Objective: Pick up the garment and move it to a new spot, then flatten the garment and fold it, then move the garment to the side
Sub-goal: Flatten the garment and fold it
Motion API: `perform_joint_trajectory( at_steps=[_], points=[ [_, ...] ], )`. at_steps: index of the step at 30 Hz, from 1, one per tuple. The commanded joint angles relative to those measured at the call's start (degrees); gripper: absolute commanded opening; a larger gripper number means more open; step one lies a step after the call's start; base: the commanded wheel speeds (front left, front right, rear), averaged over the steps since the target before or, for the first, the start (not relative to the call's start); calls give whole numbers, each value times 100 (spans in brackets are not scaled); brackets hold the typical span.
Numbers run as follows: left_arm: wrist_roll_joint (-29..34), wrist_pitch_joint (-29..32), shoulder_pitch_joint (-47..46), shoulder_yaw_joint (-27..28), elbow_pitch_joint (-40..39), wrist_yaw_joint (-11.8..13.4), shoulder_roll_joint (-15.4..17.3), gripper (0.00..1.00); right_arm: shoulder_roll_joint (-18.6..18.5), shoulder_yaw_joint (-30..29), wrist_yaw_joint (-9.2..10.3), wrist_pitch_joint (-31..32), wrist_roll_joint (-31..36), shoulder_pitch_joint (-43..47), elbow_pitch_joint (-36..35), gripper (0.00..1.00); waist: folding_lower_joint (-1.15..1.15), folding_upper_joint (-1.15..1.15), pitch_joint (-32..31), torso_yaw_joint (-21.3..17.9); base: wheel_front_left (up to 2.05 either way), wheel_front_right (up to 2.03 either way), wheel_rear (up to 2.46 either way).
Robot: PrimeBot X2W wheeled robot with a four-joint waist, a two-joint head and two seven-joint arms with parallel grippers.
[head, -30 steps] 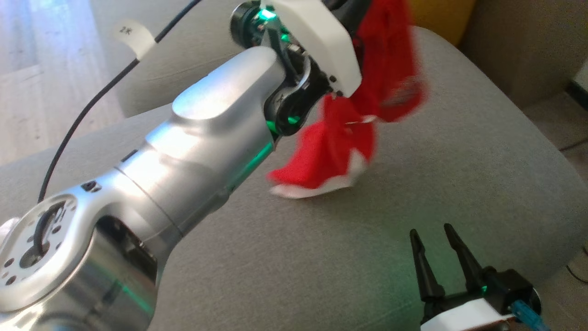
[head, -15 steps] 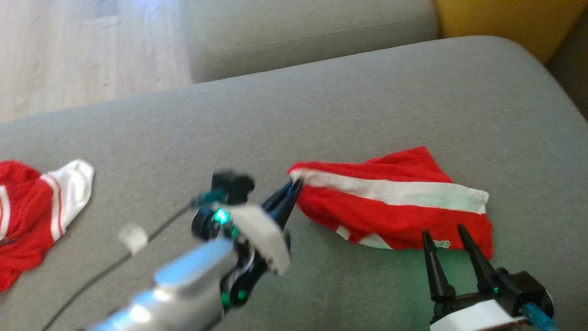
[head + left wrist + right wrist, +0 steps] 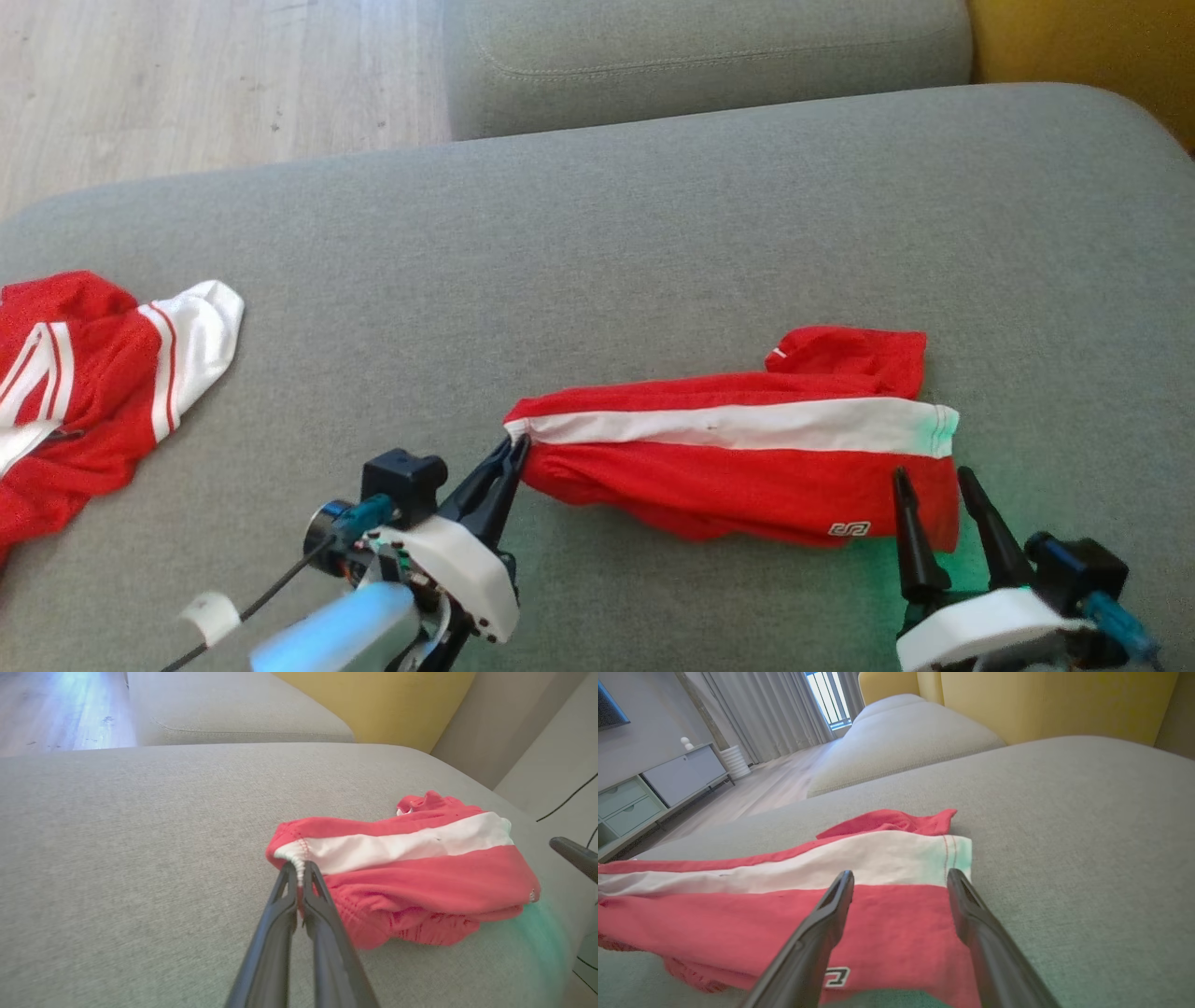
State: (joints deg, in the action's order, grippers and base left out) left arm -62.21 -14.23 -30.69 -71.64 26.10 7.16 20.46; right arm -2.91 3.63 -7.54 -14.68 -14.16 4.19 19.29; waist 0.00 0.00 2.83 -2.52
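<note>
A red garment (image 3: 738,467) with a broad white stripe lies stretched out on the grey sofa cushion (image 3: 597,261), right of centre in the head view. My left gripper (image 3: 516,450) is shut on the garment's white-edged left end, seen close up in the left wrist view as the garment (image 3: 411,877) pinched at the fingertips of that gripper (image 3: 298,867). My right gripper (image 3: 932,478) stands open over the garment's right end, its fingers (image 3: 838,896) spread above the red cloth (image 3: 878,924) near a small white logo.
A second red and white garment (image 3: 84,392) lies crumpled at the cushion's left edge. Another grey cushion (image 3: 709,56) sits behind, with a yellow one (image 3: 1083,47) at the back right. Wood floor (image 3: 187,84) lies beyond, at the upper left. A white cabinet (image 3: 654,788) stands far off.
The head camera has swung. My left gripper has carried the garment down from the air and drawn its left end out, so it now lies long and stretched. The right gripper stays open.
</note>
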Motion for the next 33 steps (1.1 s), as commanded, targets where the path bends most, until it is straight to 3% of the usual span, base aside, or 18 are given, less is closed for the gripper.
perform_joint_trajectory(
  at_steps=[1, 10, 21, 22, 23, 24, 25, 33],
  points=[
    [140, -74, -54, 445, -207, 82, 213, 0, -227, 220, 5, -32, -265, -442, 241, 100, 0, 0, 0, 45, 0, 0, 0],
    [492, -75, 68, 758, -194, 203, 338, 0, -609, 463, 5, 9, -1106, -1120, 1002, 100, 0, 0, 77, 126, 0, 0, 0],
    [687, -76, 26, 935, -112, 149, 273, 0, -1104, 1519, 5, 196, -2142, -1661, 1419, 100, 0, 0, 224, 261, 0, 0, 0],
    [687, -76, 23, 941, -99, 137, 260, 0, -1124, 1581, 5, 183, -2209, -1678, 1444, 80, 0, 0, 227, 274, 0, 0, 0],
    [686, -76, 22, 947, -84, 124, 248, 0, -1129, 1633, 5, 176, -2294, -1686, 1468, 49, 0, 0, 226, 287, 0, 0, 0],
    [686, -76, 22, 949, -67, 112, 240, 0, -1142, 1705, 5, 166, -2364, -1694, 1471, 28, 0, 0, 221, 294, 0, 0, 0],
    [689, -76, 21, 951, -49, 100, 234, 0, -1168, 1759, 5, 149, -2415, -1700, 1479, 0, 0, 0, 213, 299, 0, 0, 0],
    [625, -76, -91, 1106, -104, -25, 196, 0, -1447, 1821, 5, -3, -2593, -1745, 1116, 0, 0, 0, 18, 245, 0, 0, 0]
  ],
)
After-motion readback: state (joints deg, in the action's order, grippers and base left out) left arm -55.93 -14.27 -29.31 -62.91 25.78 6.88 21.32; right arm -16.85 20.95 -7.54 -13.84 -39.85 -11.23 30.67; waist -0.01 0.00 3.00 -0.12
